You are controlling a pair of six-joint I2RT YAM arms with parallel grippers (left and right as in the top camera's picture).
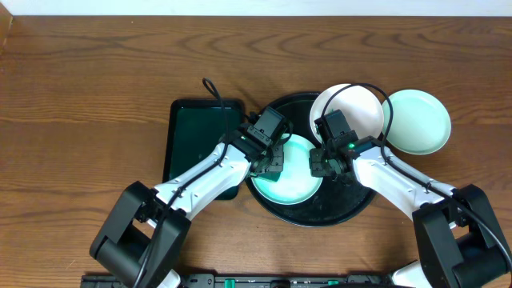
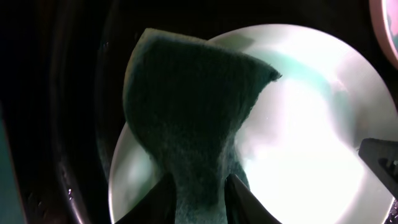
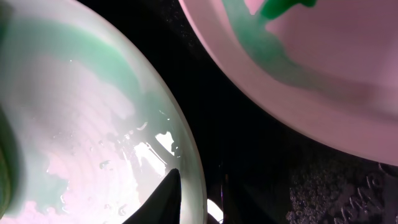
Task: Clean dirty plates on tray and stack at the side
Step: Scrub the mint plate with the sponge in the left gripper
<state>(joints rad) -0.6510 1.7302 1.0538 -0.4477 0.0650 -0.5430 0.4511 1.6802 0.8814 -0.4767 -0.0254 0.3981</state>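
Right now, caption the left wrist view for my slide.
Left pincer holds the dark green sponge on a pale mint plate lying in the black tray.

Left arm and right arm have white shells, black joints, black cables.

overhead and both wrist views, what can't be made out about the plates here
- Overhead: the left hand covers part of the mint plate in the tray, so any smears there are hidden.
- Left wrist: the sponge hides that plate's left side, and glare washes out its middle.
- Right wrist: the white plate is cut off by the top and right edges, so its smear's full extent is unseen.
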